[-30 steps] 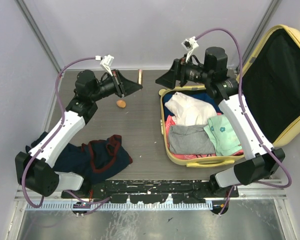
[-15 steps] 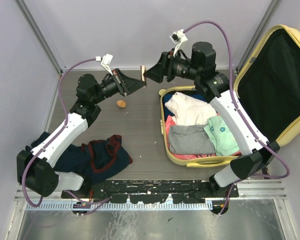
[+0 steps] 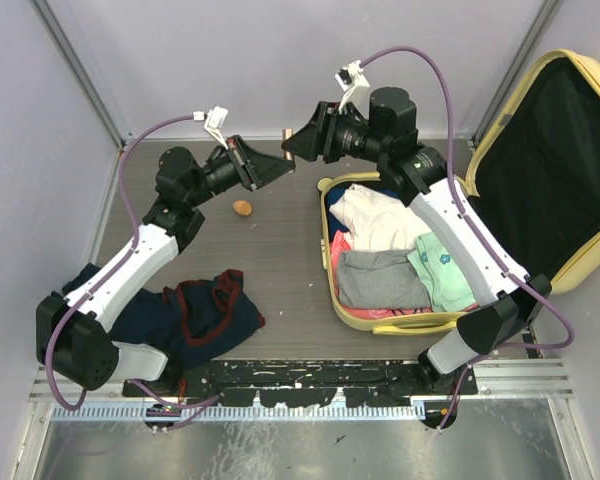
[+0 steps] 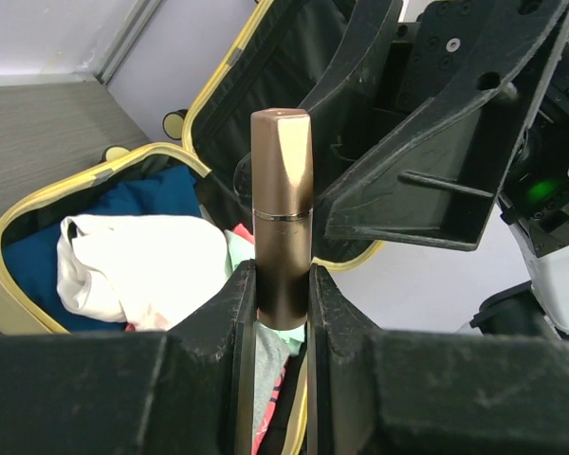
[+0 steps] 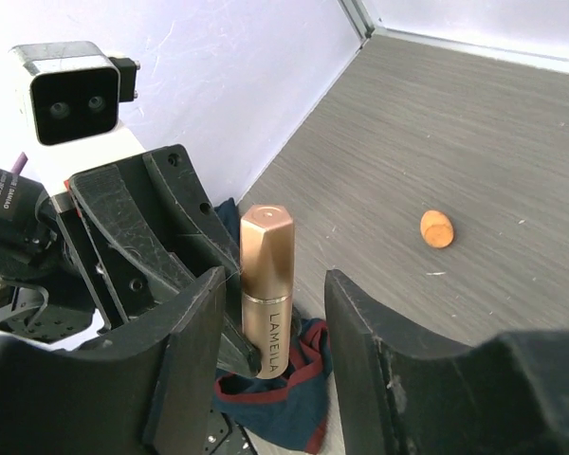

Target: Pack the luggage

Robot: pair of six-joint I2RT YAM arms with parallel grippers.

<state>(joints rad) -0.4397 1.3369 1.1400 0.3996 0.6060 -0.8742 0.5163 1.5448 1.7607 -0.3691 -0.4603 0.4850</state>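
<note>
Firmly clamped on a rose-gold lipstick tube [image 4: 282, 190], left end effector [image 4: 283, 284] just left of the luggage [image 3: 326, 245] far corner, right end effector [image 5: 270, 313] fingers apart, flanking the tube with gaps either side, luggage itself lying open on the surface [image 3: 280, 270], lid raised, folded clothes [image 3: 385, 278] inside

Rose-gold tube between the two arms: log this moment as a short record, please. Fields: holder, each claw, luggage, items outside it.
held item: rose-gold tube, above the table
left claw: shut on the tube's lower end
right claw: open, jaws either side of the tube, not touching it
luggage: lid open, folded clothes inside
outside it: navy garment; small orange object
</note>
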